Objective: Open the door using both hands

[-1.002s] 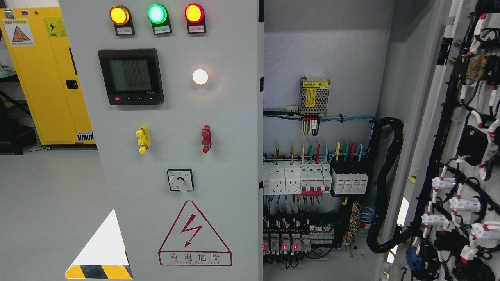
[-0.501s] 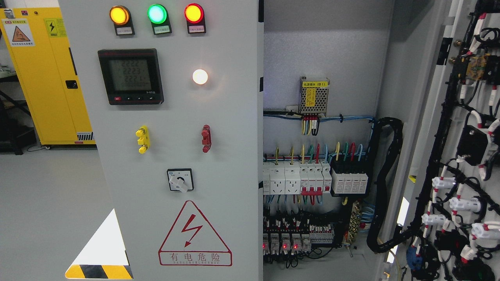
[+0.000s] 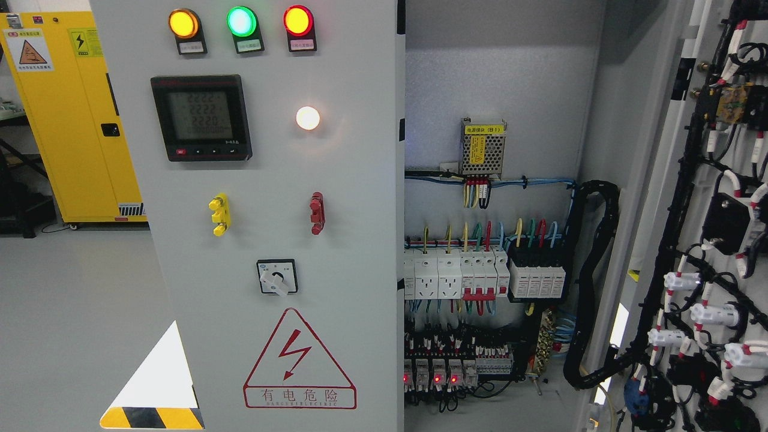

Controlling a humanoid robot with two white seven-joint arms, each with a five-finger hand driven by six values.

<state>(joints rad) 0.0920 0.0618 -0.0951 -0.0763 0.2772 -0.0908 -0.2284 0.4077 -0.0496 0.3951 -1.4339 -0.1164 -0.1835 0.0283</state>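
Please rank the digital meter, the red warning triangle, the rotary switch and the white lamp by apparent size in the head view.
1. Red warning triangle
2. Digital meter
3. Rotary switch
4. White lamp

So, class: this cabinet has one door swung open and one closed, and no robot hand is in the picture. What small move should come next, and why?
Probably bring a hand up to the free edge of the closed left door, beside the exposed wiring bay. The right door already stands open, and neither hand is in view, so nothing yet touches the closed door.

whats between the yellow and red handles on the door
Head view: only bare grey door between the yellow handle and red handle.
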